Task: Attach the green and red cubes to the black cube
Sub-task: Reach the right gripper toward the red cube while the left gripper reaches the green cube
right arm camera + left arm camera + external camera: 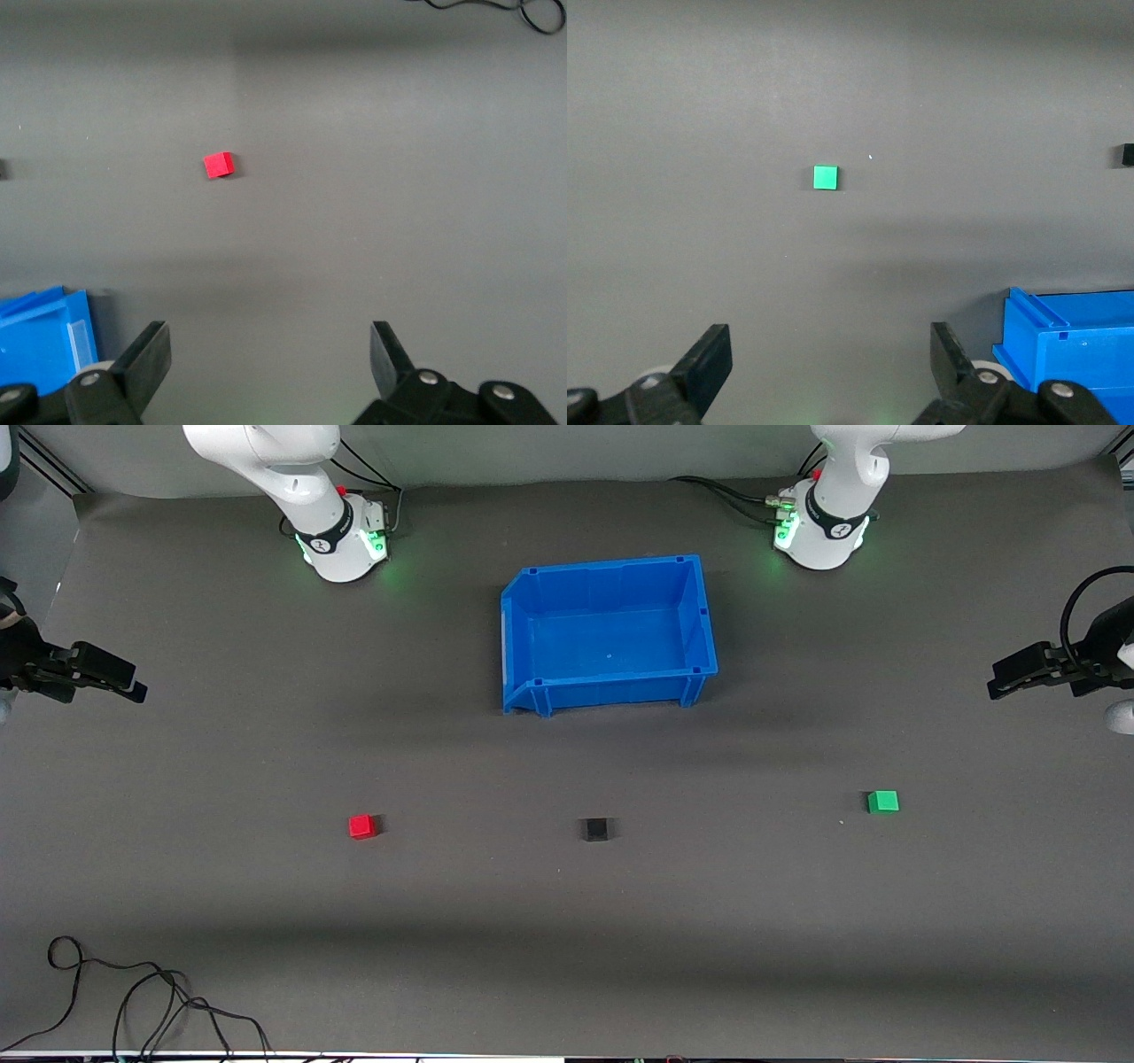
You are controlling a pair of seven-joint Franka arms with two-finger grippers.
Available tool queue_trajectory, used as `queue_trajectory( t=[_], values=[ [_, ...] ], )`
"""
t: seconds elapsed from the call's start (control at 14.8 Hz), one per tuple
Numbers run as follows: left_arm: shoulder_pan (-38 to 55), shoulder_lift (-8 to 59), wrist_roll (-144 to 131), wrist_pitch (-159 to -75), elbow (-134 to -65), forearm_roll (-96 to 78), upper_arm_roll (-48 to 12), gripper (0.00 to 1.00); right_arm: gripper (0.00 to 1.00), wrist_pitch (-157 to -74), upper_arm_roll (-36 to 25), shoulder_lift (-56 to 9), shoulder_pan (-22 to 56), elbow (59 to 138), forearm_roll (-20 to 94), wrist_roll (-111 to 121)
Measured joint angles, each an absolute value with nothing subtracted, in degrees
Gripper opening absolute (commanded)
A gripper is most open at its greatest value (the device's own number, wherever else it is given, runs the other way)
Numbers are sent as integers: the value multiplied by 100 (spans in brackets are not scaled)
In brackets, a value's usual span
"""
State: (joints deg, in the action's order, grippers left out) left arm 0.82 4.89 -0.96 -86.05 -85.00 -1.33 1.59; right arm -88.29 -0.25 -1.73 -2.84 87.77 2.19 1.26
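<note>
The red cube [361, 826] lies on the grey mat toward the right arm's end, and shows in the right wrist view [218, 165]. The black cube [596, 830] lies mid-table, nearer the front camera than the blue bin; its edge shows in the left wrist view [1128, 155]. The green cube [882, 802] lies toward the left arm's end and shows in the left wrist view [825, 178]. My left gripper [997, 686] hangs open and empty at the left arm's end of the table [831, 363]. My right gripper [137, 688] hangs open and empty at the right arm's end [270, 359]. Both arms wait.
An empty blue bin [523, 633] stands mid-table, near the robots' bases; its corner shows in both wrist views [1072, 336] [44, 336]. Black cables [133, 992] lie at the mat's edge nearest the front camera, toward the right arm's end.
</note>
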Motion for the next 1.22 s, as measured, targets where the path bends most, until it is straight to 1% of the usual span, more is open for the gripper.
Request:
queue_trajectory(
  t=[0.2,0.47,0.74,0.95,1.22],
  values=[
    [82,491,-128,-8617,-8500,-132,159,100,100,-8829,-26,-173,-284,8774,219,237],
    [82,491,-198,-8868,-8500,-126,159,100,100,-8829,-28,-173,-285,8772,219,251],
    [82,497,-220,-8874,-8542,-85,159,100,100,-8834,-28,-181,-285,8772,219,242],
    [82,560,-222,-9023,-8783,-56,159,100,100,-8905,-27,-200,-286,8770,219,-183],
    [78,741,-225,-9522,-9284,-48,166,100,100,-8992,20,-346,-261,8673,257,-1799]
  ],
)
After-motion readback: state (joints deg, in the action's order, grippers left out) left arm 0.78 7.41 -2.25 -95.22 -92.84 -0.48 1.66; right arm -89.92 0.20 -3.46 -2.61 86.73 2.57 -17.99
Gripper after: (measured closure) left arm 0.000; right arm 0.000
